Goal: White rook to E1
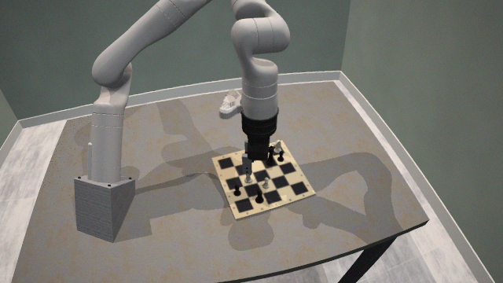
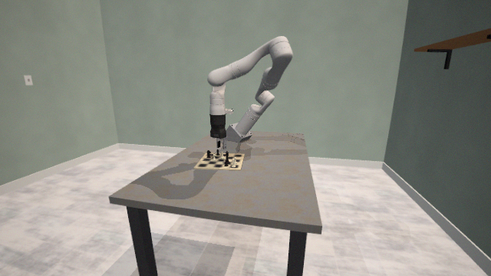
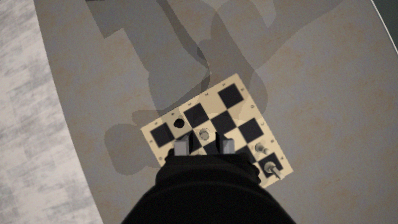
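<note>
The small chessboard [image 1: 263, 181] lies on the table and also shows in the exterior view [image 2: 219, 161]. The white rook [image 1: 247, 178] stands upright on a square in the board's left half. In the wrist view the rook [image 3: 203, 134] shows between my two fingers. My gripper [image 1: 247, 166] hangs straight down right over the rook, open, with its fingertips about level with the rook's top. Nothing is held.
Other pieces stand on the board: a black pawn [image 1: 236, 191], a black piece [image 1: 258, 196], a white pawn [image 1: 266, 182], a tall black piece [image 1: 270, 155], a black pawn [image 1: 280, 157] and a white knight [image 1: 277, 146]. The white thing behind the arm is part of my own wrist.
</note>
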`<move>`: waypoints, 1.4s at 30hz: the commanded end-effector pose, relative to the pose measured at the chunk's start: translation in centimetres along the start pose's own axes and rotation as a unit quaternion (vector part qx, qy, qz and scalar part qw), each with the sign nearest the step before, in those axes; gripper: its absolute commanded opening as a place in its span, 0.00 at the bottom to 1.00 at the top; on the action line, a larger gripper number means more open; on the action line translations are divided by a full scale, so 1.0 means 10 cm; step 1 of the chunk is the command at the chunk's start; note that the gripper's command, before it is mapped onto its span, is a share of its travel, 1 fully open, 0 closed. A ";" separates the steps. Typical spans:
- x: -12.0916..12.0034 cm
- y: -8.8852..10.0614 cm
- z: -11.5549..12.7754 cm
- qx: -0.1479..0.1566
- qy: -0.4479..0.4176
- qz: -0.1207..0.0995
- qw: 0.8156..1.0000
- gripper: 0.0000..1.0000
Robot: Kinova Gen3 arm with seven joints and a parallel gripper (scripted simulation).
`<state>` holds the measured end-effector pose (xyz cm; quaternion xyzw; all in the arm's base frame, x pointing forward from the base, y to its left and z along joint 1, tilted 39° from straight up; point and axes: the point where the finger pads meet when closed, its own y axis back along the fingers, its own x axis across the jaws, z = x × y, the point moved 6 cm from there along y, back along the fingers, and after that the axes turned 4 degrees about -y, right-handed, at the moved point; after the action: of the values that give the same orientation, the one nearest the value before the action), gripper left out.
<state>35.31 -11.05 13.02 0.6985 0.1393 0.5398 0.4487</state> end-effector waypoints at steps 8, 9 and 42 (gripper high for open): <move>0.00 -0.10 0.00 0.001 0.001 -0.002 1.000 0.73; 0.00 -0.10 0.00 0.000 0.001 -0.002 1.000 0.73; 0.00 -0.11 0.00 0.001 0.002 -0.002 1.000 0.73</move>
<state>35.51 -10.54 12.39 0.6986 0.1416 0.5398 0.4478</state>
